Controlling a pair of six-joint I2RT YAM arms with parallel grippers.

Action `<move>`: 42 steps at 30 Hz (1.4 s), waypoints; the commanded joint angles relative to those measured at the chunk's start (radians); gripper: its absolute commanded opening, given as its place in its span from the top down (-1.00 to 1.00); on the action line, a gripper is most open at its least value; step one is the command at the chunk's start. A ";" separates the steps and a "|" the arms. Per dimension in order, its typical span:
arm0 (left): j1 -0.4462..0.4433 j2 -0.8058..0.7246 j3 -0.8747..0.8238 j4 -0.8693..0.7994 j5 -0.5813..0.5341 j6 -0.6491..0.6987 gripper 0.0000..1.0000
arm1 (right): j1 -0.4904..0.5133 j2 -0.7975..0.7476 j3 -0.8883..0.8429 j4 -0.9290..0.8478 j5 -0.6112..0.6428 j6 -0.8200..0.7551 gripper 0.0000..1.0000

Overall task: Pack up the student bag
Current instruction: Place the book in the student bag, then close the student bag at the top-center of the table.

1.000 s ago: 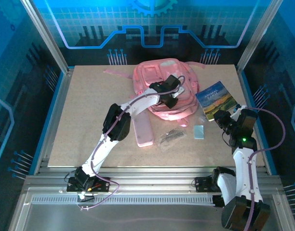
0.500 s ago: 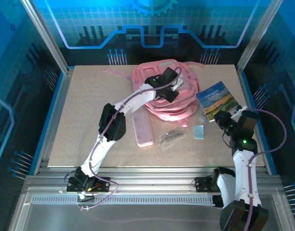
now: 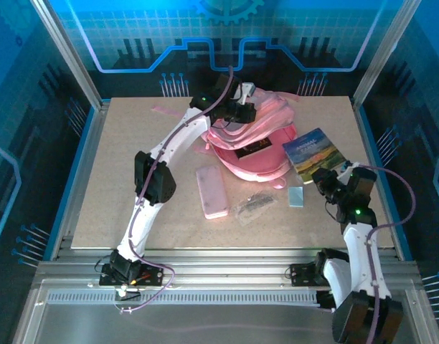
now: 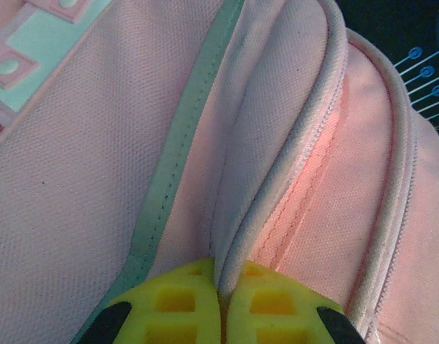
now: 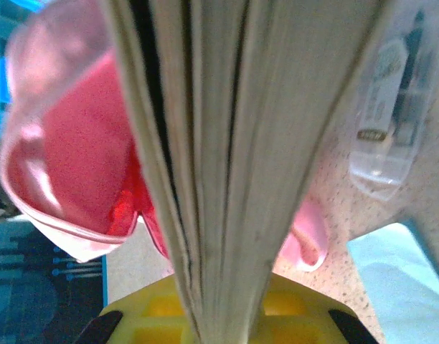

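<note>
The student bag (image 3: 259, 143), a big pink backpack, lies at the far middle of the table with its top edge lifted. My left gripper (image 3: 244, 100) is shut on that edge; in the left wrist view the yellow fingertips (image 4: 183, 301) pinch a fold of pink fabric (image 4: 97, 179) by the zip seam. My right gripper (image 3: 326, 178) is shut on the near edge of a landscape-cover book (image 3: 311, 153), held just right of the bag. In the right wrist view the book's pages (image 5: 227, 143) run up from between the pads, with the bag's red inside (image 5: 76, 165) open to the left.
A flat pink pencil case (image 3: 212, 191) lies in front of the bag. Next to it are a clear plastic packet (image 3: 254, 204) and a small pale blue card (image 3: 296, 196). A thin pink strap (image 3: 169, 109) trails left of the bag. Aluminium posts frame the table's corners.
My left gripper has pulled the bag's top edge up and toward the far side, opening its mouth. The right gripper has carried the book a little left, closer to the bag.
</note>
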 commanded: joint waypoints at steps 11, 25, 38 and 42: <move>-0.007 -0.066 0.077 0.111 0.131 -0.136 1.00 | 0.385 0.426 0.128 0.579 0.097 0.135 1.00; -0.007 -0.099 0.006 0.158 0.162 -0.174 1.00 | 0.519 1.025 0.414 0.859 0.148 0.263 0.89; -0.003 -0.112 -0.116 0.247 0.066 -0.188 1.00 | 0.451 0.850 0.317 0.491 0.180 0.161 -0.42; -0.002 -0.107 -0.157 0.279 0.036 -0.205 1.00 | 0.391 0.664 0.280 0.212 0.242 -0.024 -0.56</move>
